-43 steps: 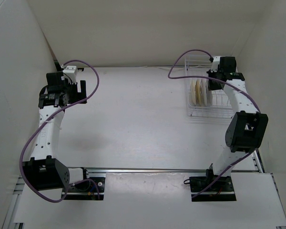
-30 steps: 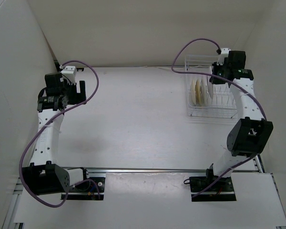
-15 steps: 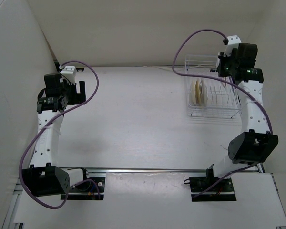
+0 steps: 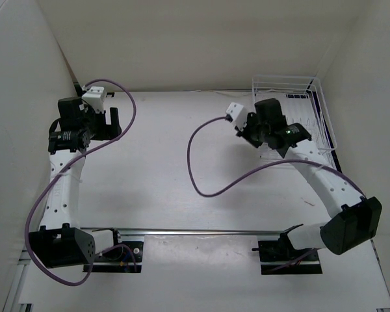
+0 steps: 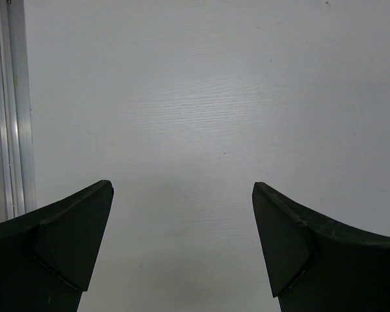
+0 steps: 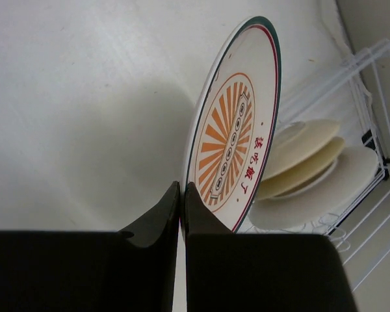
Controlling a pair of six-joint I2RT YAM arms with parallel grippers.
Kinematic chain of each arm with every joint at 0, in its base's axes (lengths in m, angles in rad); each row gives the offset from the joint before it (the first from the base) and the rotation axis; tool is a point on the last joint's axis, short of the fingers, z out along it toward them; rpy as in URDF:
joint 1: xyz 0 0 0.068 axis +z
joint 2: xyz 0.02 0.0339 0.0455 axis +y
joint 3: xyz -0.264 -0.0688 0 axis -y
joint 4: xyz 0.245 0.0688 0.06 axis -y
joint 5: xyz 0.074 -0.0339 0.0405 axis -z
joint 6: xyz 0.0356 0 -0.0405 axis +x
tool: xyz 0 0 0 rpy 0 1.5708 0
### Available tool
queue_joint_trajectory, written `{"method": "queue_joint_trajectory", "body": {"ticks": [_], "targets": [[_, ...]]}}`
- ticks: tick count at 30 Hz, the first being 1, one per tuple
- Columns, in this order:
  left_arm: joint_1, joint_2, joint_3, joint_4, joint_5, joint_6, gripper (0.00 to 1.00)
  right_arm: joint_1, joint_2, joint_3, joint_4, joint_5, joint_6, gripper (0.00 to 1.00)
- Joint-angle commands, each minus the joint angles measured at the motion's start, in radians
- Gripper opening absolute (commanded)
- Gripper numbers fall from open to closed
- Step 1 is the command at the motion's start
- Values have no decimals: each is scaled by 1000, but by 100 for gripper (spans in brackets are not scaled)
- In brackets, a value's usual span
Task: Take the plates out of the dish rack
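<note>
My right gripper [image 6: 182, 188] is shut on the lower rim of the plate with the orange radial pattern [image 6: 237, 127], which stands on edge above the table. Behind it, other pale plates [image 6: 302, 159] lean together in the white wire dish rack [image 6: 376, 188]. In the top view the right gripper [image 4: 259, 130] hangs over the left part of the dish rack [image 4: 315, 107] and hides the plates. At the far left my left gripper [image 4: 109, 120] stands open over bare table, and the left wrist view shows nothing between its fingers [image 5: 78, 234].
White walls close in the table on the left, back and right. The rack stands in the back right corner against the right wall. A purple cable [image 4: 205, 169] loops from the right wrist over the table's middle. A metal rail [image 5: 10, 110] runs beside the left gripper.
My right arm has swung from the rack's back right side to its left side, now holding the orange-patterned plate out of the rack. The left arm has barely moved.
</note>
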Motion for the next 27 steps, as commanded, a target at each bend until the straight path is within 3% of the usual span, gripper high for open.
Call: {"method": "queue_joint_trajectory", "body": {"ticks": [1,5,9,15,20,27], "targets": [[4,3,35,-6,79,12,100,84,-56,-52,72,97,-136,0],[4,12,35,-6,100,12,100,136,-65,-73,103,175,-192,0],[4,12,35,-16,100,12,100,199,-103,-192,272,331,-308,0],[4,12,35,-16,120,12,100,312,-186,-332,472,429,-468,0],[4,33,47,-26,187,12,100,406,-249,-443,541,429,-576,0],[-67,124,111,-97,252,65,100,507,-301,-538,569,302,-678,0]]}}
